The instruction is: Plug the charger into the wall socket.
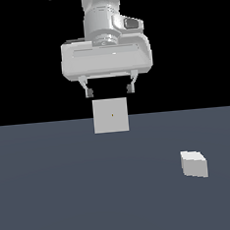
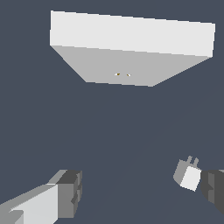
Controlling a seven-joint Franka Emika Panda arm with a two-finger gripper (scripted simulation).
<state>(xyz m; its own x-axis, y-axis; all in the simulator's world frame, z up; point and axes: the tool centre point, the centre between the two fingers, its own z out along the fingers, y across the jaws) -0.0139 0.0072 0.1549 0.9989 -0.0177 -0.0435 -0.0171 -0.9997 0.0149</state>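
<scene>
The charger (image 1: pixel 193 163) is a small off-white block lying on the dark floor at the exterior view's right, nearer the camera than the panel. In the wrist view the charger (image 2: pixel 188 174) shows two short prongs and lies close to one fingertip (image 2: pixel 214 189). The wall socket (image 1: pixel 110 115) is an upright pale square panel with a tiny dark dot, at the centre. In the wrist view the wall socket (image 2: pixel 131 48) shows two small dots. My gripper (image 1: pixel 110 91) hangs open and empty above the socket, high off the floor, well to the left of the charger.
A flat dark grey-blue floor (image 1: pixel 69 190) carries both things. The background above the floor is black. The arm's wrist (image 1: pixel 104 24) comes down from the top of the exterior view.
</scene>
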